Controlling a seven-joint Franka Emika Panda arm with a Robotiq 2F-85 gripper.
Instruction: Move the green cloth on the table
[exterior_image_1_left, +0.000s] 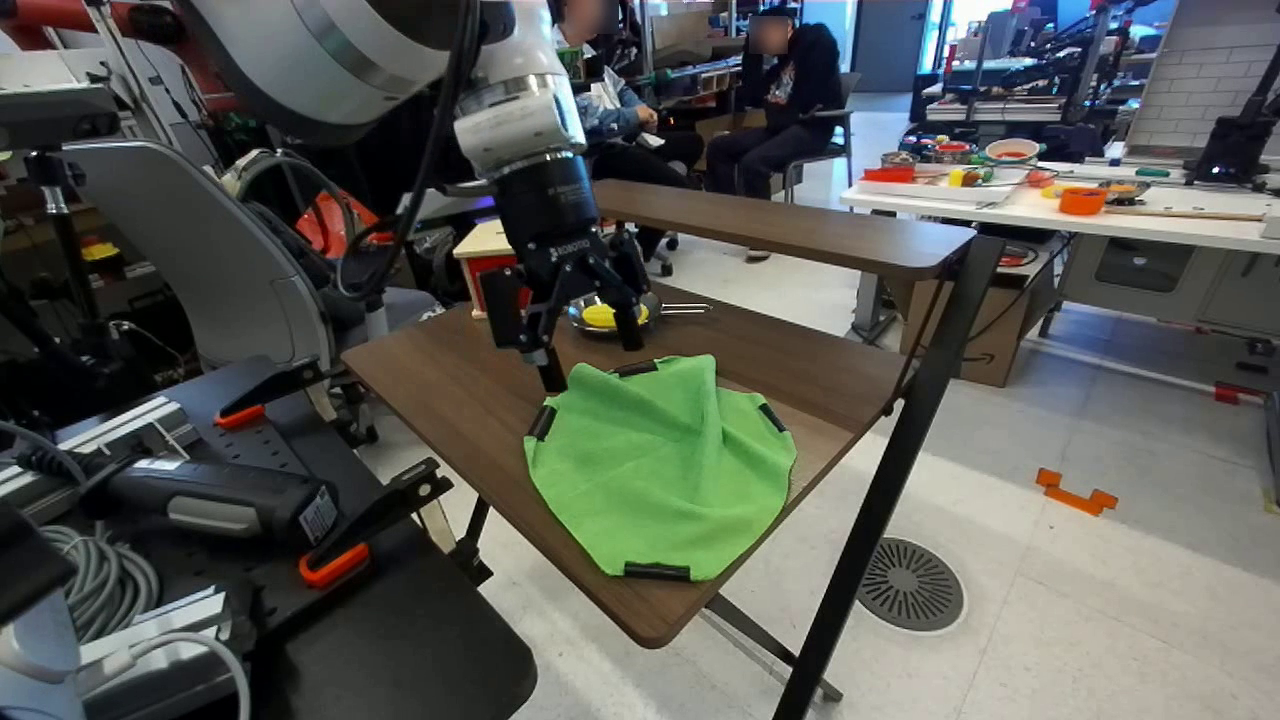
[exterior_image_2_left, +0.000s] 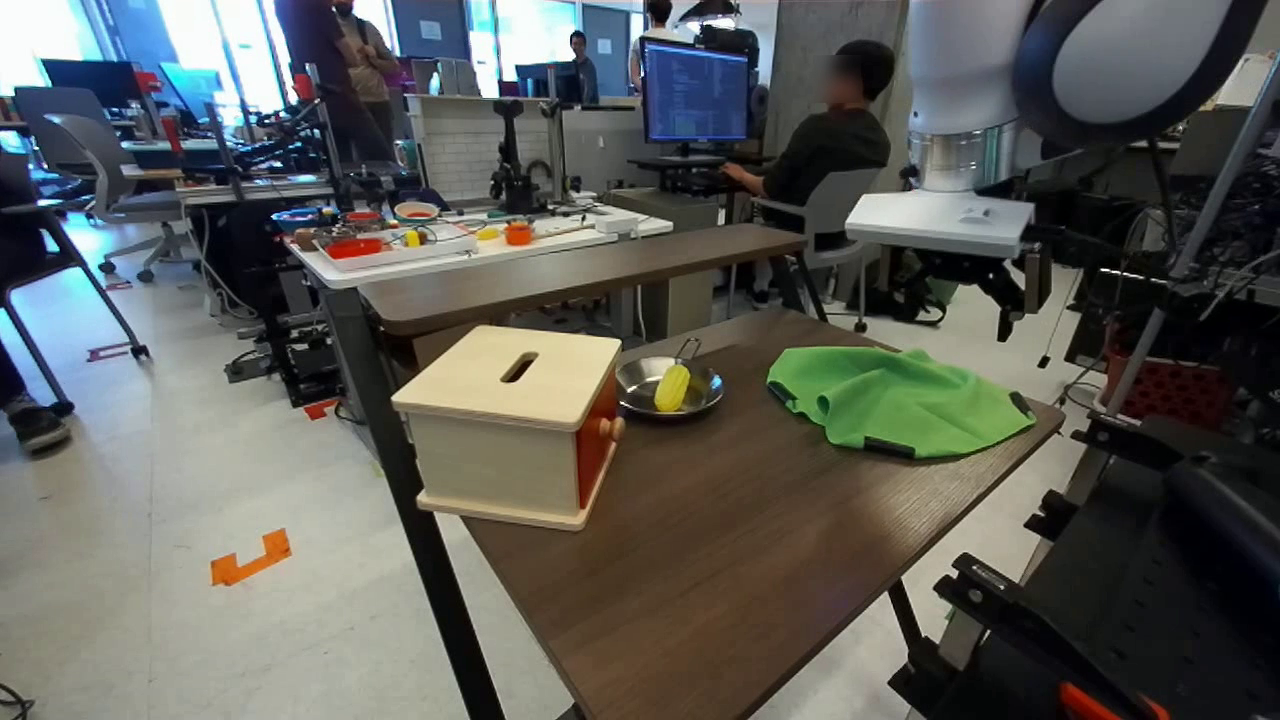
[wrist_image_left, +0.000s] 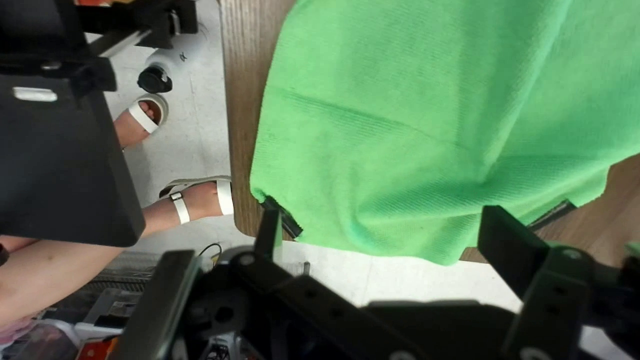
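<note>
A black Robotiq gripper (exterior_image_1_left: 590, 354), its two fingers spread wide, hangs higher than, and apart from, a rumpled lime-green fabric cloth (exterior_image_1_left: 670, 470). The cloth lies at one end of a rectangular dark brown wood-look table (exterior_image_1_left: 470, 390). Farther along, a yellow object (exterior_image_2_left: 672, 388) sits in a round metal pan (exterior_image_2_left: 706, 388) near a pale wooden box (exterior_image_2_left: 500, 455).

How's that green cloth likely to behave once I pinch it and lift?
The green cloth will probably sag limply, judging by its soft folds. Its ribbed weave suggests it won't easily slip. The black strips at its edge look straighter, so those spots may bend less.
</note>
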